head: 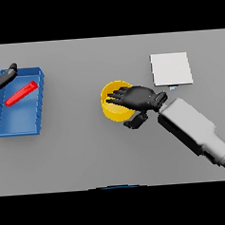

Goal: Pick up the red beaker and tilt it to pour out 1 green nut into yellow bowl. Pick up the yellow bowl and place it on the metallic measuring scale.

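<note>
One yellow bowl (115, 109) sits mid-table, the right hand (138, 98) spread over its rim, fingers straight, thumb beside the wall. Grasped loosely, it could slip short of the scale (171, 69). The left hand (2, 77) hovers open by the red beaker (21, 93) in its blue tray (25, 127).

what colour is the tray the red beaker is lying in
Blue; the tray holding the red beaker shows in the head view.

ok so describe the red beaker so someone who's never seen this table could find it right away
Start at the blue tray on the table's left side, near the left hand. The red beaker lies on its side inside that tray, slanting toward the upper right corner. It is the only red thing in view and long and thin, unlike the round yellow bowl under the right hand mid-table.
</note>
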Action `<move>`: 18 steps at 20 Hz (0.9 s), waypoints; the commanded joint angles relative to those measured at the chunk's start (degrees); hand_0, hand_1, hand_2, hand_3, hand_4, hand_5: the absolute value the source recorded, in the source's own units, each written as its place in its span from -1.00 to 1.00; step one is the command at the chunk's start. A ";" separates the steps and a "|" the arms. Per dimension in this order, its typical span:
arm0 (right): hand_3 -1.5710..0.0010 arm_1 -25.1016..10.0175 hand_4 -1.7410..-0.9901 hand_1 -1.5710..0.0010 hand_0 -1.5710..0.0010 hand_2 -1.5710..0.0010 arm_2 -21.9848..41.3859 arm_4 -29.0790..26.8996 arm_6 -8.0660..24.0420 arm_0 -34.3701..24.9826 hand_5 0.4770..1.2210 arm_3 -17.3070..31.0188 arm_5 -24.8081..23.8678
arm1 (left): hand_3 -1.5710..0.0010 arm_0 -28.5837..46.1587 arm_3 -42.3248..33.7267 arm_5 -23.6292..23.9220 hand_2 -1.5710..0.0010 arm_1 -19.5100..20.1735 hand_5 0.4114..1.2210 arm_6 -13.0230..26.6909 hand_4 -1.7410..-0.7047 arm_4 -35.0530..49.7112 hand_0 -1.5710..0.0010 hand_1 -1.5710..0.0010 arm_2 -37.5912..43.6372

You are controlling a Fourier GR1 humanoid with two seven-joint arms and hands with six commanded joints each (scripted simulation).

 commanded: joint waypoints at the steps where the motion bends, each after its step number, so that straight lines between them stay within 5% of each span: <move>1: 1.00 0.39 0.50 1.00 1.00 1.00 0.47 0.24 -0.14 -0.33 -0.47 0.99 0.17 | 1.00 -0.18 1.16 0.08 1.00 -0.43 -0.27 -0.52 0.81 -0.22 1.00 1.00 -0.15; 6: 0.97 1.86 0.45 1.00 1.00 1.00 1.34 0.63 -1.45 -2.43 -0.38 6.37 0.43 | 1.00 0.32 0.16 -0.12 1.00 0.39 -0.26 -0.19 0.84 -0.30 1.00 1.00 -0.01; 9: 0.83 2.40 0.28 0.92 0.94 0.89 1.53 0.87 -0.29 -2.13 -0.11 6.45 0.51 | 1.00 0.46 -0.21 0.12 1.00 0.14 -0.26 -0.59 0.83 -0.42 1.00 1.00 -0.23; 11: 0.59 3.12 0.01 0.48 0.42 0.55 1.61 1.01 -1.43 -2.41 0.29 7.48 -0.44 | 1.00 0.10 -0.02 -0.21 1.00 0.09 -0.26 -0.12 0.84 -0.19 1.00 1.00 -0.19; 13: 0.13 2.23 -0.34 -0.05 -0.09 -0.01 1.41 0.38 -3.33 -1.98 0.55 6.78 -0.62 | 1.00 0.45 0.55 -0.33 1.00 0.56 -0.26 -0.94 0.84 -0.31 1.00 1.00 0.04; 15: -0.12 2.27 -0.57 -0.39 -0.42 -0.36 1.77 0.45 -2.27 -2.03 0.71 5.55 0.16 | 1.00 -0.38 1.53 -0.36 1.00 0.39 -0.27 -0.70 0.84 -0.49 1.00 1.00 0.01; 18: -0.36 1.23 -0.78 -0.69 -0.70 -0.59 1.54 -0.80 -2.23 -1.66 0.85 4.36 2.20 | 1.00 -0.61 1.11 -0.12 1.00 0.06 -0.26 -1.03 0.85 -0.79 1.00 1.00 -0.40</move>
